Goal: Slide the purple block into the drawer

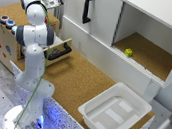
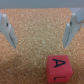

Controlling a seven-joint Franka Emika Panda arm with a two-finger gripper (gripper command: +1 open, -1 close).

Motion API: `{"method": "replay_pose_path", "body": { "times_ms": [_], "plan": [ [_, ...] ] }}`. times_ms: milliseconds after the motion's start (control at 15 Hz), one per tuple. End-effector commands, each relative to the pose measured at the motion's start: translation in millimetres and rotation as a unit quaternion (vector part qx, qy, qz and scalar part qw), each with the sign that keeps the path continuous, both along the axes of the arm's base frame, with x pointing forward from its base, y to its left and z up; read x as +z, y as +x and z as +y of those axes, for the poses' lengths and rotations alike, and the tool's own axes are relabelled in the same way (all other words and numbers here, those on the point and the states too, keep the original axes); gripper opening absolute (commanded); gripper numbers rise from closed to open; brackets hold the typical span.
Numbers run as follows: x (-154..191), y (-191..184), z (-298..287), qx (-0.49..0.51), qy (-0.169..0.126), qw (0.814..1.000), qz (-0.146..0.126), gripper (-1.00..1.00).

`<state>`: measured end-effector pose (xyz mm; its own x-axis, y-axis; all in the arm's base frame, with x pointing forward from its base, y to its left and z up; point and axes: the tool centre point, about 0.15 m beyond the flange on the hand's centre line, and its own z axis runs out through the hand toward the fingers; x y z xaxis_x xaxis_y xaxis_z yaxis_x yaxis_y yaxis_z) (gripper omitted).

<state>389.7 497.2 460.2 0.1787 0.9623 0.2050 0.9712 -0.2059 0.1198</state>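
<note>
Claw (image 2: 40, 31) hangs wide open over the cork top, gripping nothing. Only block (image 2: 59, 69) in the wrist view looks pinkish-red, lettered, just past the fingertips. Drawer (image 1: 57, 48) sits pulled open.

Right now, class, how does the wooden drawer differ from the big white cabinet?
The drawer is light wood; the cabinet is white. The drawer is small and shallow; the cabinet is far larger. The drawer's handle lies horizontal; the cabinet's handle stands vertical. Both are open, with black handles.
</note>
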Motion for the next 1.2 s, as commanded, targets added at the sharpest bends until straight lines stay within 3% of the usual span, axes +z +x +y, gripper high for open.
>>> {"method": "replay_pose_path", "body": {
  "times_ms": [0, 1133],
  "plan": [
    [-13, 39, 33, -0.031, -0.061, 0.998, 0.011, -1.00],
    [-26, 48, -19, -0.075, -0.084, 0.993, 0.022, -1.00]
  ]
}}
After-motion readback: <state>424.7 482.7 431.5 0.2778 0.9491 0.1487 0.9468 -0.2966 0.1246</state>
